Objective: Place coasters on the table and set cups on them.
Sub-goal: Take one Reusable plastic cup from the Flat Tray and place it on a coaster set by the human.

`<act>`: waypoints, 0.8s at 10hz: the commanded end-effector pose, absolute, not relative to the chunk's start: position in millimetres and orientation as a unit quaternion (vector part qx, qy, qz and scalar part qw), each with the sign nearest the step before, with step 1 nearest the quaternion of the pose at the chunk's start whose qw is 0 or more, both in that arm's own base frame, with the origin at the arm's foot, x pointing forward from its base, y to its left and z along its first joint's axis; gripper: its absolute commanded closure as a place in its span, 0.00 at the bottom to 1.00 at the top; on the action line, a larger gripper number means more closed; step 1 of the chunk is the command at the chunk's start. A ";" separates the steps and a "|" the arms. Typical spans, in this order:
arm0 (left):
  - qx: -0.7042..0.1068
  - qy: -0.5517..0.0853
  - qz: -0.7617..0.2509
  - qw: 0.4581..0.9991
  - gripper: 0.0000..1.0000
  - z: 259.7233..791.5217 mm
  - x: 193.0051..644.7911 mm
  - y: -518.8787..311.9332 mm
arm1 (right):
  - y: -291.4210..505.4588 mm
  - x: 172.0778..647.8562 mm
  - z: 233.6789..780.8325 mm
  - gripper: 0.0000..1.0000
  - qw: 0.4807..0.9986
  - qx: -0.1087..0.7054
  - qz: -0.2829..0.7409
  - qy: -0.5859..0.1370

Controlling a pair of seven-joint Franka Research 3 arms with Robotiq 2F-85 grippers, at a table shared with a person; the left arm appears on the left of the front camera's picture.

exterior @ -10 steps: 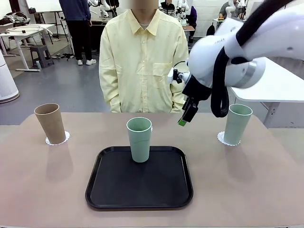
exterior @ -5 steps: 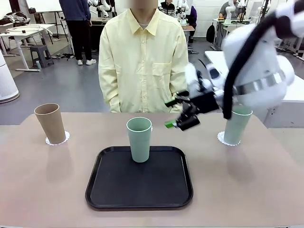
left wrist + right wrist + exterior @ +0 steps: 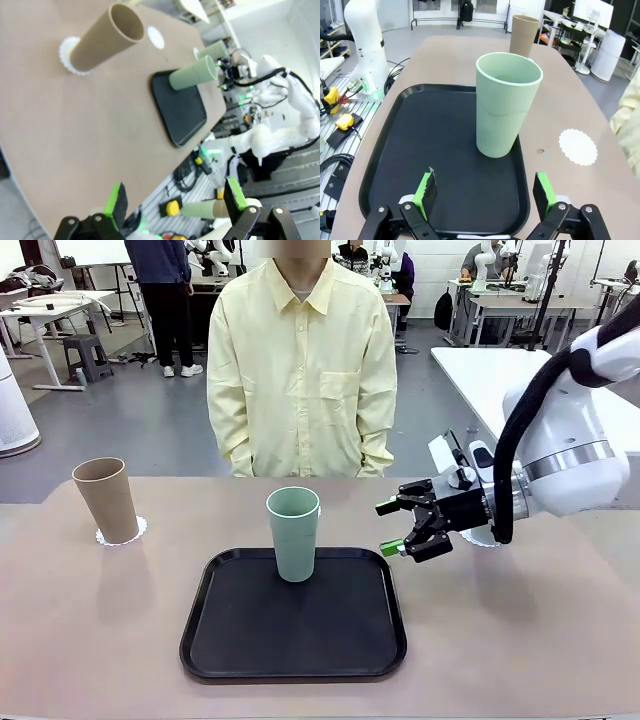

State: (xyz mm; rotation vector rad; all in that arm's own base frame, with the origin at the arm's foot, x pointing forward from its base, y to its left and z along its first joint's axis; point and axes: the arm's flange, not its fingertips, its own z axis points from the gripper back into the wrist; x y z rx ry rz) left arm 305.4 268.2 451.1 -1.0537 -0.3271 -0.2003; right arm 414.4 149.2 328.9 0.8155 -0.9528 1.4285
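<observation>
Right end effector point(image 3: 396, 527) held level above the surface point(image 3: 100, 630), pointed sideways at the mint green cup point(image 3: 293, 533) on the black tray point(image 3: 293, 625) — jaws spread wide, nothing gripped, left end effector point(image 3: 175, 202) likewise spread and empty, tan cup point(image 3: 105, 499) set on a doily point(image 3: 122, 534) — one bare doily point(image 3: 577, 146) lying beside the tray.

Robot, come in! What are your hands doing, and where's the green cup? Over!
Right gripper open, aimed at green cup on black tray. Left gripper open, empty. Bare coaster waiting. Path clear.
</observation>
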 end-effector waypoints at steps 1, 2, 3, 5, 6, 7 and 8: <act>-0.507 -0.159 -0.087 0.843 0.00 454.4 305.3 267.6 | 159.1 425.7 334.9 0.00 0.582 0.361 0.599 -0.416; -0.507 -0.159 -0.087 0.843 0.00 454.4 305.3 267.6 | 161.3 426.4 332.9 0.00 0.585 0.367 0.591 -0.418; -0.507 -0.159 -0.087 0.843 0.00 454.4 305.3 267.6 | 161.6 428.8 332.9 0.00 0.591 0.369 0.585 -0.415; -0.507 -0.159 -0.087 0.843 0.00 454.4 305.3 267.6 | 158.8 423.6 335.8 0.00 0.582 0.357 0.605 -0.409; -0.507 -0.159 -0.087 0.843 0.00 454.4 305.3 267.6 | 158.8 423.6 335.8 0.00 0.582 0.357 0.605 -0.409; -0.507 -0.159 -0.087 0.843 0.00 454.4 305.3 267.6 | 158.8 423.6 335.8 0.00 0.582 0.357 0.605 -0.409; -0.507 -0.159 -0.087 0.843 0.00 454.4 305.3 267.6 | 158.8 423.6 335.8 0.00 0.582 0.357 0.605 -0.409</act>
